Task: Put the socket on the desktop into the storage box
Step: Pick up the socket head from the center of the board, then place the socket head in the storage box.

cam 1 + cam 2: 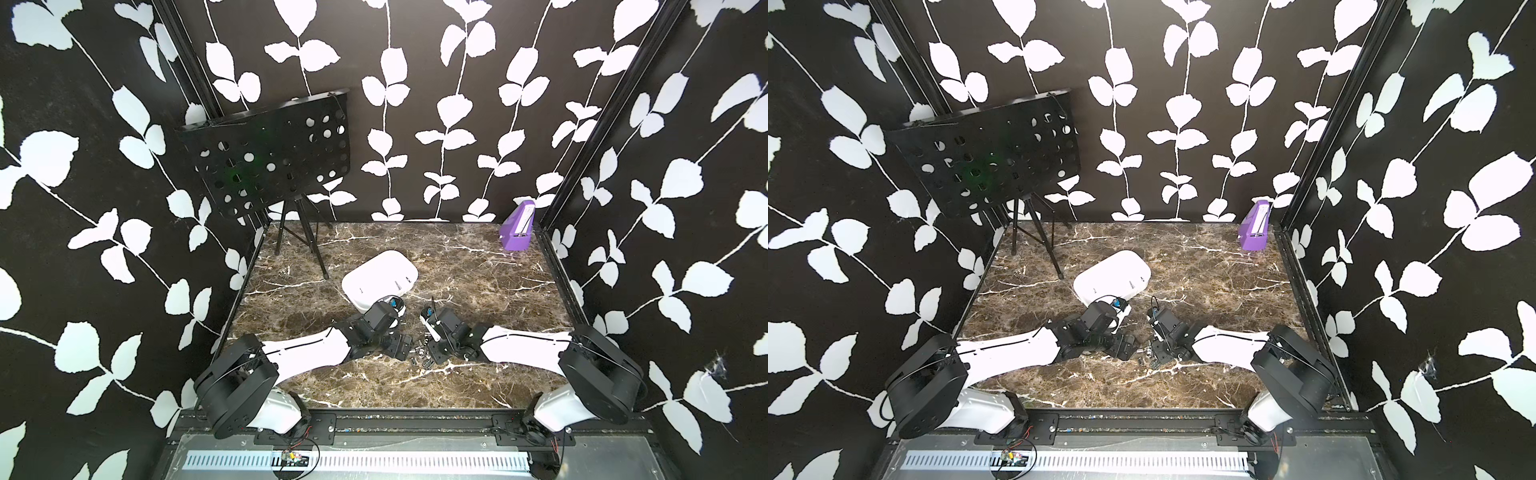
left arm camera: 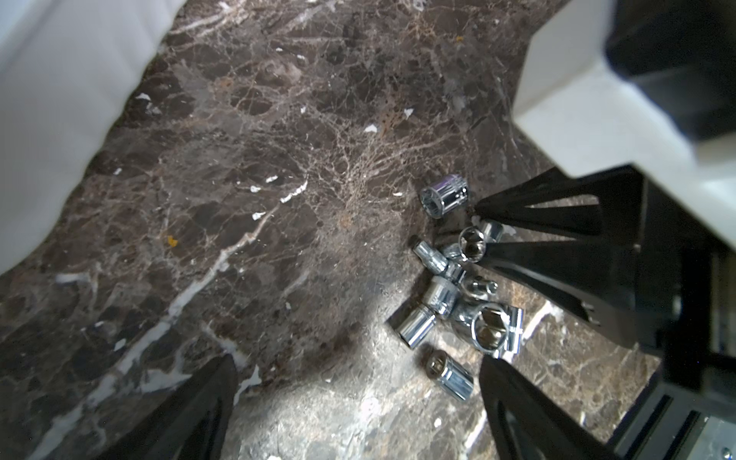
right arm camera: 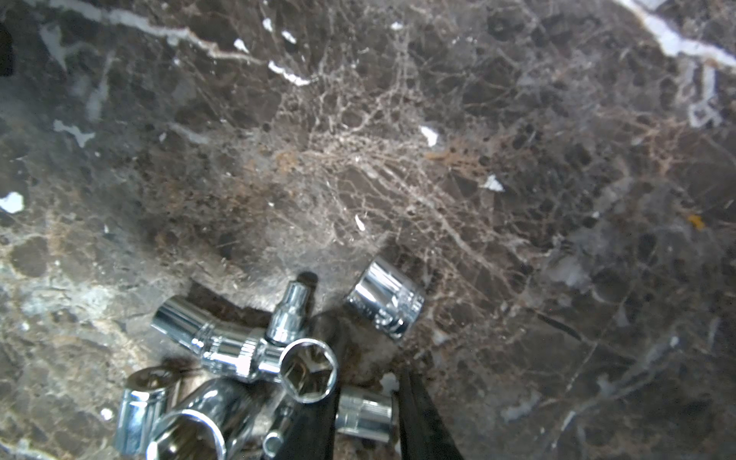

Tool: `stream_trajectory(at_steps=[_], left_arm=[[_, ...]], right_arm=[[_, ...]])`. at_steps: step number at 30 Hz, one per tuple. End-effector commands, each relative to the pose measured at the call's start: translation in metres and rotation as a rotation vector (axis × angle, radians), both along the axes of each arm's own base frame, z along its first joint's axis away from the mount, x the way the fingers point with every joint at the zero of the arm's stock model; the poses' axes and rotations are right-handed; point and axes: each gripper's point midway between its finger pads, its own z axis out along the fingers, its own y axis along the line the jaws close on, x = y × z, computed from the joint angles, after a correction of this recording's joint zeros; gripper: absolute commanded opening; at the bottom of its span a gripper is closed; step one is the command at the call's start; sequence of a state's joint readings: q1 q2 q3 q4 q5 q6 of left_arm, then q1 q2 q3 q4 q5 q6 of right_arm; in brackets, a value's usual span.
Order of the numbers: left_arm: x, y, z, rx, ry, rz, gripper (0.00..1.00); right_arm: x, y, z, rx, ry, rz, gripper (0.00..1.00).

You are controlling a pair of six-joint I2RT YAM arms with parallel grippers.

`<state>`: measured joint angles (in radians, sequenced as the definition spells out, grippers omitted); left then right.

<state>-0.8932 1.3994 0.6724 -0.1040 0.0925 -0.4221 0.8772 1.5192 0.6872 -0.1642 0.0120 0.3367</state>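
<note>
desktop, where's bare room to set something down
Free: the wide patch between the storage box and the purple box; the front strip of desktop by the black frame edge. Crowded: the heap of sockets at centre front.

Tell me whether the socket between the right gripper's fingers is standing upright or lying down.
Lying down: the socket shows its ridged side wall, not its opening.
</note>
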Motion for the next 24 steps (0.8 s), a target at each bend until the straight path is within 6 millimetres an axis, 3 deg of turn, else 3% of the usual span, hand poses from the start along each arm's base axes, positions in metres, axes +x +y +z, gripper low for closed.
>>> stream_trajectory(at_steps=[1,24], left_arm=[[0.003,-0.003,0.013,-0.02,-0.021,0.002,0.95],[0.01,0.013,0.031,-0.019,-0.112,0.058,0.95]], right_arm=[[-0.01,-0.007,-0.007,-0.035,0.04,0.003,0.28],[-0.002,-0.032,0.028,0.005,-0.074,-0.087,0.19]])
